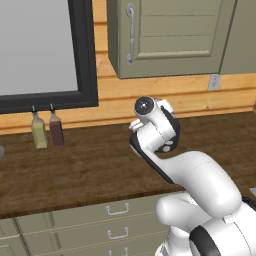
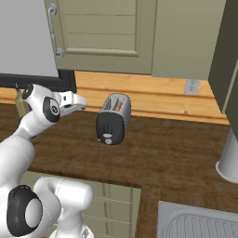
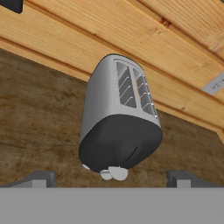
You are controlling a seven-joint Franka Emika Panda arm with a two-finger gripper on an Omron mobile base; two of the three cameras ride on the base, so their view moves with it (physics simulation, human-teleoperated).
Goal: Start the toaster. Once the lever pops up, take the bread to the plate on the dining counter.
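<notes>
The dark wood tabletop carries the silver-grey toaster near its back edge, against the wood-plank wall. The toaster's black end panel faces the front edge. The fingers are spread wide, empty, just short of that panel.

- The dark wood worktop lay bare around the toaster
- A wall cabinet hung above it
- A grey cylinder stood well off to the right
</notes>
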